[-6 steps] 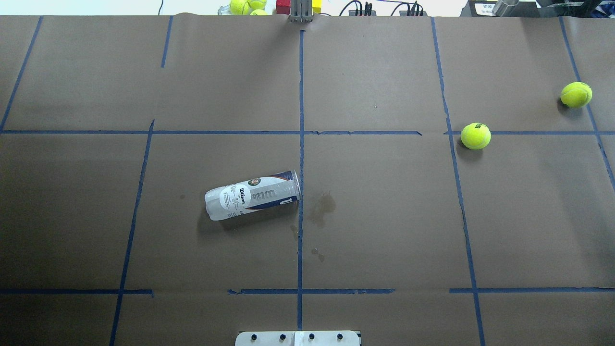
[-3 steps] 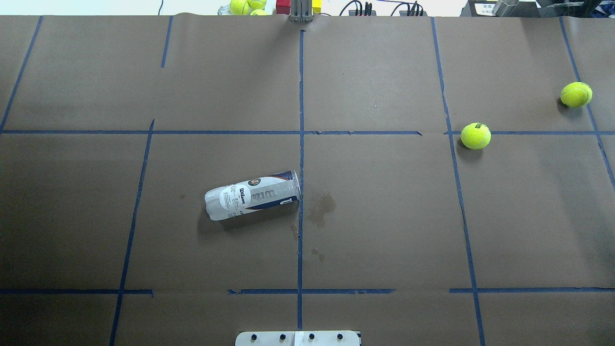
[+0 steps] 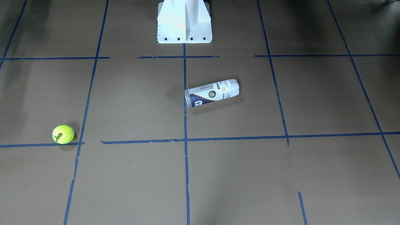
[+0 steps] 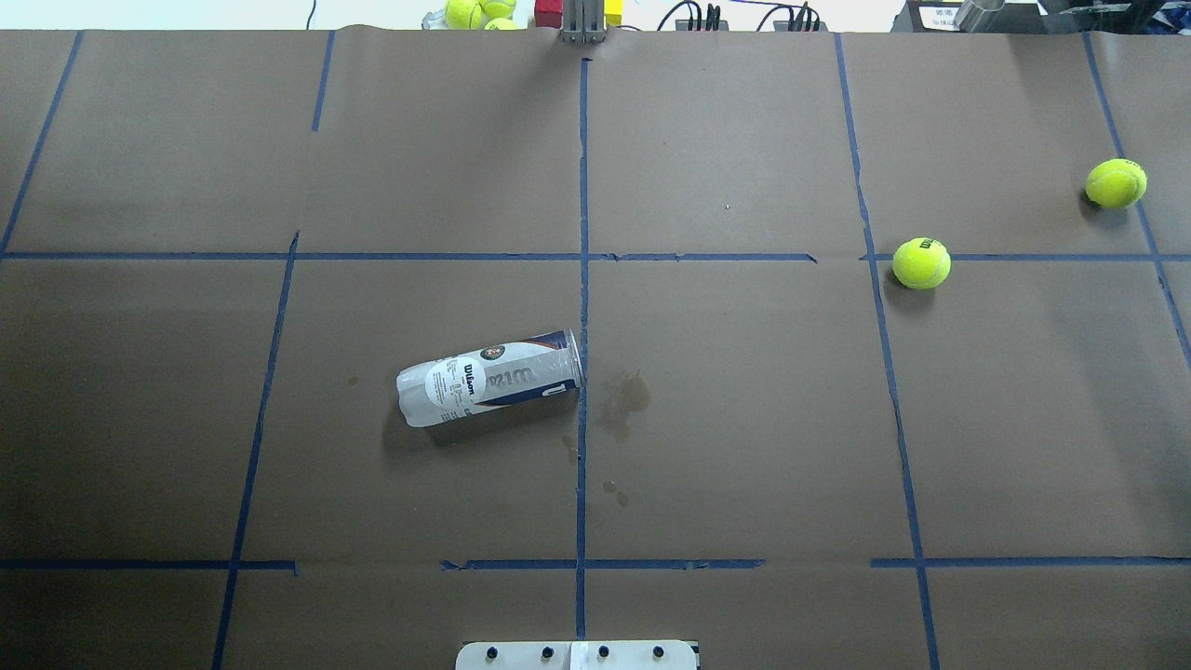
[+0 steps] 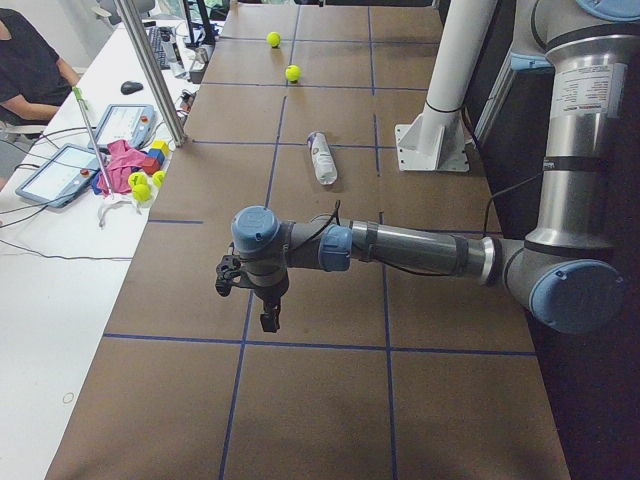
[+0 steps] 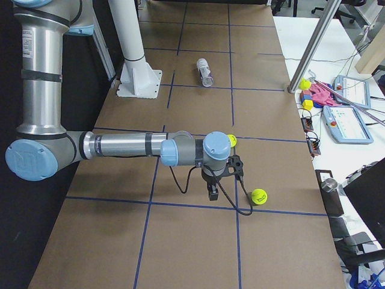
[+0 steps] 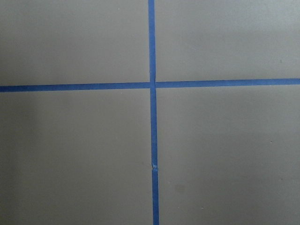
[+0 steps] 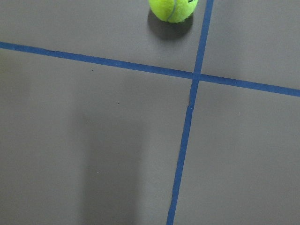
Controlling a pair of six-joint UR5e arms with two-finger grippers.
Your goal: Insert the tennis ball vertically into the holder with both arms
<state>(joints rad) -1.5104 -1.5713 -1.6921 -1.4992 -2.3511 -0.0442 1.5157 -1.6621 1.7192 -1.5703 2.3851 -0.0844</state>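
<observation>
Grab the lying holder (image 4: pixel 488 377) mid-body w/ your left hand (image 5: pixel 269 318), stand it mouth-up; can't tell if that or right hand (image 6: pixel 212 194) is clenched.

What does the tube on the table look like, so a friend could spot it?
From the white pedestal, follow the middle blue tape line outward. The holder lies on its side with its mouth at that line. Unlike the round yellow-green tennis balls off to one side, it is a clear cylinder labelled white and navy.
</observation>
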